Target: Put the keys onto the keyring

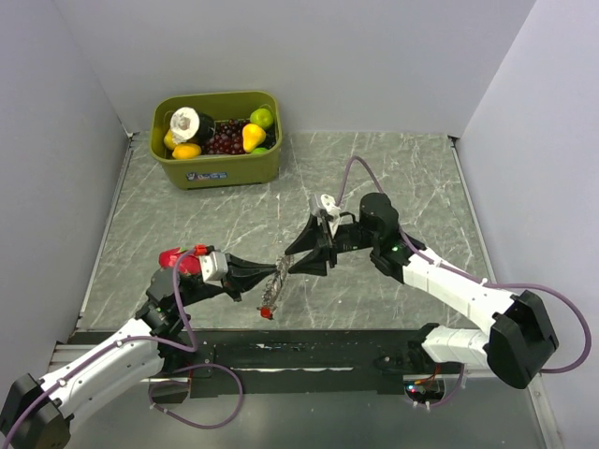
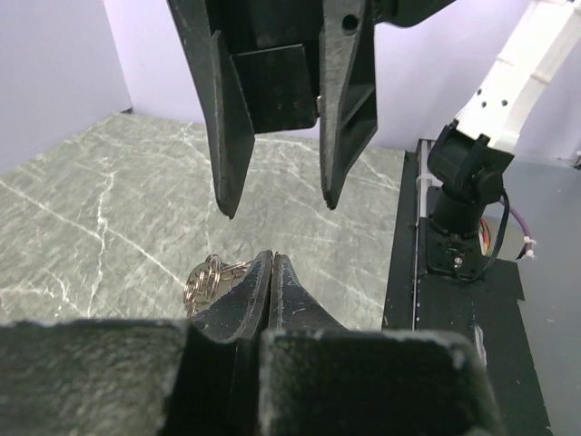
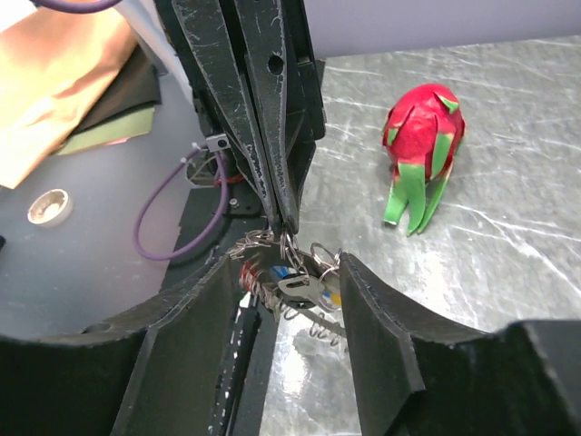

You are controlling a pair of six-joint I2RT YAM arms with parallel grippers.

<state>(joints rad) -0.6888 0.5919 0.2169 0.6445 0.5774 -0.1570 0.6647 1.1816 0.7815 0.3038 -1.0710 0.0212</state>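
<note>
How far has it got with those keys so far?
A bunch of keys already hangs from the keyring, which the left gripper pinches above the table. The right gripper is open around the bunch. No loose keys show, but whether every key is truly threaded is too small to tell.

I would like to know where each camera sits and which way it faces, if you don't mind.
Top external: above and behind the bases, looking down on the table, green bin, left arm and right arm.
Left wrist: looks along its shut left gripper at the open right gripper above.
Right wrist: looks between its own fingers at the left gripper pinching the keyring, keys dangling.
Shared: both wrist views show the keyring.
</note>
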